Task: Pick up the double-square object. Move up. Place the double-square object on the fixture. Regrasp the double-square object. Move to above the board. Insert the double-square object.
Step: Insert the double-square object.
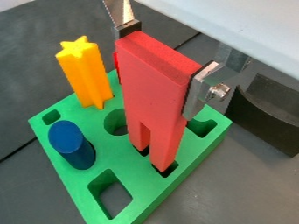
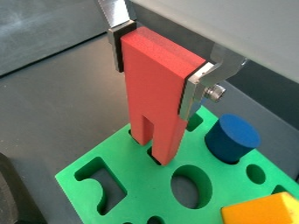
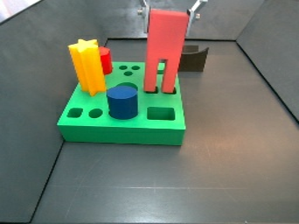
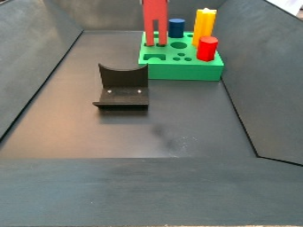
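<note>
The gripper [image 1: 163, 54] is above the green board [image 1: 87, 197], its two silver fingers [image 1: 214, 80] clamped on the upper end of the salmon-red double-square object [image 1: 152, 92]; the block hangs upright below the fingers, its two lobes reaching down to two board holes, visible in both wrist views [image 2: 158, 96]; a yellow star post [image 1: 84, 70] and a blue cylinder [image 1: 72, 143] stand in the board beside it; in a side view the dark fixture [image 4: 120, 87] sits close to the board, on the tabletop [image 4: 178, 133].
</note>
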